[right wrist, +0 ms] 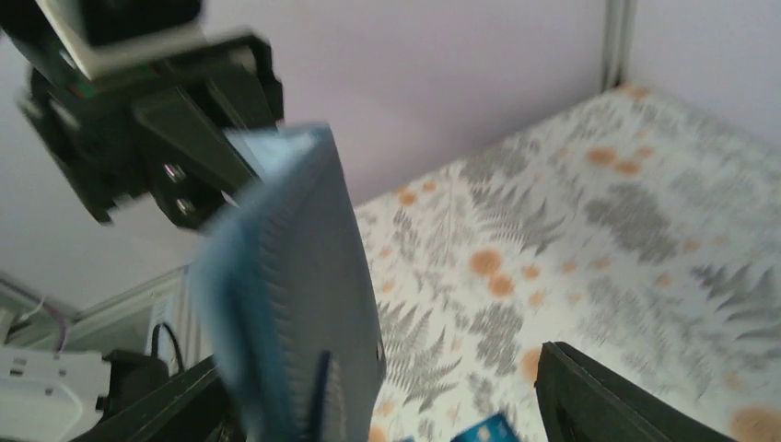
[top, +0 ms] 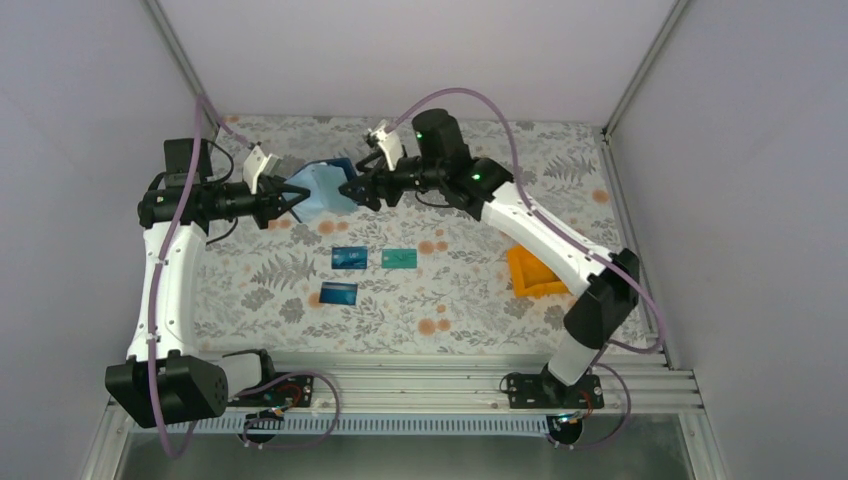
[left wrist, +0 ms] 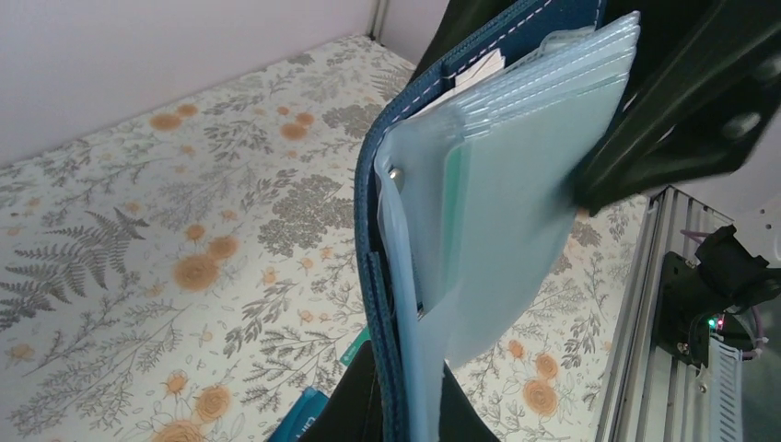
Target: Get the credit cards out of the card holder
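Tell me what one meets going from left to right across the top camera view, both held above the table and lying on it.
left hand → card holder → right hand → green card → orange bin

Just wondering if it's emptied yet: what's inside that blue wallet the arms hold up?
Inside the card holder, pale clear sleeves fan out, with a white slip tucked at the top. Whether any card sits between the overlapping sleeves cannot be seen.
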Motion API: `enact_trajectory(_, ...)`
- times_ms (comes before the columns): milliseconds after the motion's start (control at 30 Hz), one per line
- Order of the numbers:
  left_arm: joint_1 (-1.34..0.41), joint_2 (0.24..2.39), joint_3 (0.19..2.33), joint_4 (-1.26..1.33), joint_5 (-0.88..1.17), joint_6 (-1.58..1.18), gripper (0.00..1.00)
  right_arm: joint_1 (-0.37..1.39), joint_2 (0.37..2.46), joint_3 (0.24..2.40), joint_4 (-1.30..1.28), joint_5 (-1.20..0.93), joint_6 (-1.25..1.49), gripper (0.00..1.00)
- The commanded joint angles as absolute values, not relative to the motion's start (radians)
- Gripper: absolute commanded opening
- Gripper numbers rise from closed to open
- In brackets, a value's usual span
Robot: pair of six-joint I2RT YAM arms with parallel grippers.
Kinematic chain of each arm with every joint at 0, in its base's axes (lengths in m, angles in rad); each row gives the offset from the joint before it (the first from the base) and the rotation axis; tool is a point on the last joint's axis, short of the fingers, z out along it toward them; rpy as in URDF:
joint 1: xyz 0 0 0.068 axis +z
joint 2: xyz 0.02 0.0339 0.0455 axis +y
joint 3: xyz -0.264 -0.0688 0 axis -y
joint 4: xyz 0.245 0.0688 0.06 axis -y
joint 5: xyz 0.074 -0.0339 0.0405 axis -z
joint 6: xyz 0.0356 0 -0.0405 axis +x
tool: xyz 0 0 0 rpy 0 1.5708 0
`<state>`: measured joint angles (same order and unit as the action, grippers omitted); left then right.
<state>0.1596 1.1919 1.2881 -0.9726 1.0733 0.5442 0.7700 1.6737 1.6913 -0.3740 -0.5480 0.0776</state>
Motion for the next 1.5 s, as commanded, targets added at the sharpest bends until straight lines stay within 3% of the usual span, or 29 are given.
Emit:
enact_trajectory(0,0.160,1.175,1.304,-0.978,1.103,0.575,0.02,0.787,1.720,1.725,-0.447,-0.624,0.053,0.74)
enact_trajectory(200,0.159,1.177,1.313,-1.014,1.145,0.619,0.02,0.787,1.752,1.718,-0.442,-0.532,0.077,0.31)
enact_trajectory(267,0.159,1.178,1.319,-1.047,1.177,0.660,0.02,0.783,1.758,1.718,-0.437,-0.567,0.069,0.22)
enact_trajectory(367,0.158,1.177,1.331,-1.120,1.244,0.750,0.02,0.771,1.763,1.716,-0.422,-0.680,0.055,0.20)
enact_trajectory(500,0.158,1.178,1.332,-1.146,1.274,0.787,0.02,0.772,1.779,1.733,-0.425,-0.752,0.033,0.31)
enact_trajectory(600,0.158,1.177,1.324,-1.143,1.281,0.787,0.02,0.772,1.787,1.741,-0.416,-0.758,0.040,0.32)
enact_trajectory(767,0.158,1.178,1.324,-1.155,1.296,0.802,0.02,0.773,1.808,1.768,-0.413,-0.782,0.054,0.08)
enact_trajectory(800,0.158,1.178,1.324,-1.154,1.295,0.802,0.05,0.773,1.812,1.774,-0.415,-0.793,0.058,0.05)
enact_trajectory(900,0.158,1.177,1.324,-1.157,1.303,0.807,0.39,0.773,1.810,1.774,-0.414,-0.799,0.068,0.04)
enact_trajectory(1000,0.158,1.179,1.327,-1.171,1.329,0.831,0.64,0.774,1.793,1.761,-0.404,-0.795,0.070,0.04)
enact_trajectory(1100,0.158,1.183,1.316,-1.131,1.337,0.789,0.71,0.791,1.795,1.766,-0.420,-0.826,0.052,0.04)
enact_trajectory(1167,0.158,1.187,1.302,-1.081,1.312,0.729,0.68,0.816,1.801,1.784,-0.444,-0.845,0.011,0.04)
enact_trajectory(1267,0.157,1.186,1.290,-1.032,1.256,0.669,0.55,0.841,1.788,1.786,-0.456,-0.882,-0.035,0.04)
enact_trajectory(1367,0.158,1.183,1.288,-1.025,1.229,0.658,0.12,0.837,1.749,1.753,-0.428,-0.895,-0.049,0.04)
enact_trajectory(1400,0.158,1.180,1.289,-1.030,1.230,0.663,0.04,0.828,1.738,1.737,-0.419,-0.894,-0.048,0.07)
enact_trajectory(1467,0.158,1.179,1.294,-1.048,1.244,0.687,0.03,0.797,1.721,1.707,-0.406,-0.902,-0.034,0.17)
